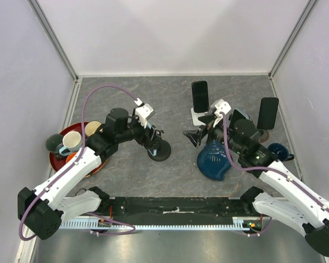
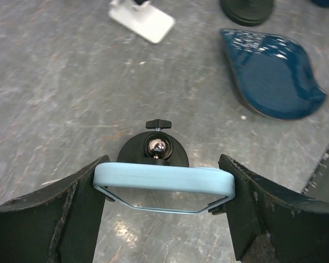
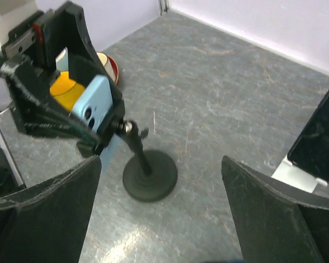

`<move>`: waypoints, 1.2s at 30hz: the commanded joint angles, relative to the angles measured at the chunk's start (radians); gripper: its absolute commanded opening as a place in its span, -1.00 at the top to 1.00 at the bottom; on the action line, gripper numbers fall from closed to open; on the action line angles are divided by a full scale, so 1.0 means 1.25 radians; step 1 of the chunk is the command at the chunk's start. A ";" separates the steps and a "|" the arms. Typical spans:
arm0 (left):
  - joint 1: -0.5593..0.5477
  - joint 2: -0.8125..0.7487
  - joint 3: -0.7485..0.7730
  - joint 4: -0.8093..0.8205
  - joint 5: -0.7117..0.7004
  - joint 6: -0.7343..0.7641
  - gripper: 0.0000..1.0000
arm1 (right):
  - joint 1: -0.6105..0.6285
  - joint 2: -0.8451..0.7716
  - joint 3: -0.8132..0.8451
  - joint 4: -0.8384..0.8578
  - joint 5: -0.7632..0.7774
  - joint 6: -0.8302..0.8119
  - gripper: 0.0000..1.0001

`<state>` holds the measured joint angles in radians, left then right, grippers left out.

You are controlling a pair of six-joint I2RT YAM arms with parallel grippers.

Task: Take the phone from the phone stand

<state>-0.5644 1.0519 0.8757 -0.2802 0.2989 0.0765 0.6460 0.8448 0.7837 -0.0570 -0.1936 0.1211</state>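
Nearest the arm bases, a dark blue dish (image 1: 213,159) to the right and a red plate (image 1: 56,161) loaded with cups (image 1: 71,141) to the left. Just beyond, at mid-table, a black stand (image 1: 160,150) on a round base, stem tilted. At its top, held in the left gripper, the light blue phone (image 2: 163,179), lying crosswise. Left gripper (image 2: 163,167) clamped on that phone, one finger pressed against each long side. Opposite, past the dish, right gripper (image 1: 193,136) with fingers spread wide, holding nothing, facing the black stand and well apart from it. Farther back, a white stand (image 1: 198,116) carrying a black phone (image 1: 200,95) upright. Off to the right near the wall, another dark phone (image 1: 267,112) propped up, with a blue cup (image 1: 278,150) near it.
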 commanded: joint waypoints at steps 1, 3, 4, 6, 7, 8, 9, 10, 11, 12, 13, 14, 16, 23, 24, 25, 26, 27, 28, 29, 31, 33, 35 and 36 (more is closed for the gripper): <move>-0.026 -0.038 -0.001 0.101 0.196 0.070 0.38 | 0.004 0.013 -0.086 0.344 -0.038 0.033 -0.96; -0.031 -0.039 -0.013 0.106 0.226 0.092 0.43 | 0.002 0.029 -0.165 0.489 0.023 0.022 -0.96; -0.032 -0.039 -0.016 0.108 0.247 0.101 0.48 | 0.003 0.037 -0.183 0.524 0.035 0.010 -0.96; -0.032 -0.033 -0.015 0.103 0.269 0.112 0.54 | 0.004 0.074 -0.172 0.505 0.038 -0.007 -0.96; -0.032 -0.029 -0.011 0.100 0.287 0.113 0.55 | 0.004 0.091 -0.158 0.480 0.025 -0.022 -0.96; -0.032 -0.025 -0.011 0.099 0.295 0.114 0.56 | 0.002 0.124 -0.145 0.456 0.008 -0.027 -0.96; -0.032 -0.023 -0.010 0.095 0.302 0.124 0.57 | 0.003 0.143 -0.125 0.428 -0.034 -0.027 -0.96; -0.032 -0.021 -0.008 0.092 0.312 0.130 0.57 | 0.004 0.157 -0.124 0.424 -0.054 -0.027 -0.96; -0.032 -0.018 -0.007 0.089 0.314 0.133 0.57 | 0.004 0.183 -0.126 0.427 -0.077 -0.026 -0.96; -0.032 -0.012 -0.004 0.075 0.318 0.146 0.57 | 0.004 0.193 -0.142 0.449 -0.099 -0.027 -0.96; -0.032 -0.008 0.004 0.065 0.324 0.153 0.57 | 0.004 0.208 -0.153 0.465 -0.139 -0.031 -0.96; -0.032 -0.003 0.009 0.057 0.327 0.160 0.56 | 0.005 0.211 -0.176 0.482 -0.157 -0.034 -0.96; -0.032 0.004 0.017 0.040 0.325 0.169 0.56 | 0.004 0.232 -0.194 0.523 -0.215 -0.042 -0.96; -0.031 0.011 0.022 0.030 0.320 0.171 0.57 | 0.004 0.307 -0.245 0.638 -0.374 -0.053 -0.96; -0.032 0.010 0.023 0.029 0.319 0.172 0.57 | 0.004 0.314 -0.245 0.642 -0.386 -0.058 -0.96; -0.032 0.010 0.023 0.029 0.322 0.173 0.57 | 0.004 0.332 -0.243 0.646 -0.397 -0.058 -0.96; -0.032 0.010 0.023 0.028 0.325 0.173 0.57 | 0.004 0.340 -0.234 0.658 -0.410 -0.054 -0.96; -0.032 0.009 0.023 0.028 0.333 0.173 0.57 | 0.004 0.349 -0.228 0.664 -0.416 -0.049 -0.96; -0.032 0.010 0.025 0.028 0.338 0.174 0.57 | 0.005 0.368 -0.222 0.670 -0.418 -0.049 -0.92; -0.032 0.010 0.026 0.027 0.341 0.173 0.57 | 0.006 0.379 -0.205 0.670 -0.423 -0.050 -0.86; -0.032 0.010 0.025 0.024 0.347 0.174 0.57 | 0.005 0.421 -0.182 0.656 -0.457 -0.056 -0.72; -0.032 0.010 0.025 0.023 0.346 0.177 0.57 | 0.005 0.453 -0.157 0.669 -0.501 -0.053 -0.67; -0.032 0.010 0.025 0.024 0.349 0.177 0.57 | 0.006 0.495 -0.148 0.709 -0.513 -0.039 -0.65; -0.032 0.011 0.025 0.024 0.349 0.177 0.56 | 0.007 0.507 -0.147 0.722 -0.513 -0.037 -0.63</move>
<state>-0.5976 1.0706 0.8574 -0.2787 0.6559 0.2676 0.6491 1.4158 0.5480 0.7200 -0.7361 0.0738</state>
